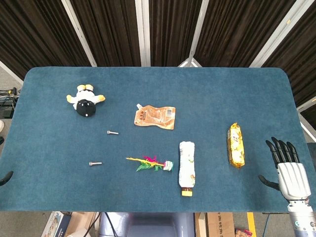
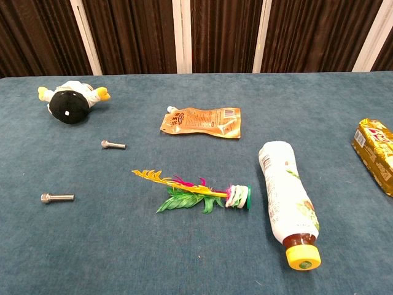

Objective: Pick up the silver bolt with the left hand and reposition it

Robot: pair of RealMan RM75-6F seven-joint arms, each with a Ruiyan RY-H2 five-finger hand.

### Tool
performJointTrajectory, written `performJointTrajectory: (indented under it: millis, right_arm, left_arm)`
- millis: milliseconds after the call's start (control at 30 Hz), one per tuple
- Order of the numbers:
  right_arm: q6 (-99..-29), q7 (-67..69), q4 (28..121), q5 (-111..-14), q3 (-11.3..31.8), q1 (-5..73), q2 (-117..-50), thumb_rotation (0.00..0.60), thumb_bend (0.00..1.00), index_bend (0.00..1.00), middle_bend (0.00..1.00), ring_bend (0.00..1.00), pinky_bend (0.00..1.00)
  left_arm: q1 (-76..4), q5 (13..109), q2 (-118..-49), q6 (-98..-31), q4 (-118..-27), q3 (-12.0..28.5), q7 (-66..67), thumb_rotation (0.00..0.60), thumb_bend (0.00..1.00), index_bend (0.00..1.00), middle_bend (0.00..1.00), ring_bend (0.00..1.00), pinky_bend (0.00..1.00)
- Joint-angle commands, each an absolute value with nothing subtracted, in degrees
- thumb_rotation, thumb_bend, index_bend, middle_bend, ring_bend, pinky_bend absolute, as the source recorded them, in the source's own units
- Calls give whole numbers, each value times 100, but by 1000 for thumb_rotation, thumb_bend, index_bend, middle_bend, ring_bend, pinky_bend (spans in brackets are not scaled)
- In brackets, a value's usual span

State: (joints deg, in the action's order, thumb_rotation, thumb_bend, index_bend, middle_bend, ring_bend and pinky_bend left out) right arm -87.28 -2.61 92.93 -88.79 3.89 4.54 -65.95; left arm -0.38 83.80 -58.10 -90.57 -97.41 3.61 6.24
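Observation:
Two silver bolts lie on the blue table: one below the plush toy, the other nearer the front left. Only a dark fingertip of my left hand pokes in at the left edge of the head view, well left of both bolts and touching neither; the rest of that hand is out of frame. My right hand hovers at the front right with its fingers spread and nothing in it. The chest view shows neither hand.
A black, white and yellow plush toy lies at the back left. An orange pouch is mid-table, and a feathered toy sits in front of it. A white bottle and a yellow snack pack lie to the right.

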Motion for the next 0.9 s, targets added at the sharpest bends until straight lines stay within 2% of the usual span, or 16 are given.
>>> performJointTrajectory:
  millis: [33, 900]
  right_arm:
    - [-8716, -266, 9285, -8873, 390, 460, -6603, 600, 115, 83, 68, 62, 0]
    - [-8729, -189, 9314, -8896, 373, 450, -6550, 600, 115, 83, 69, 62, 0]
  left_arm:
    - [-37, 8382, -5809, -9058, -9743, 360, 628, 600, 314, 148, 9, 0, 0]
    - [-3, 8511, -5810, -9132, -9752, 322, 600, 600, 314, 148, 9, 0, 0]
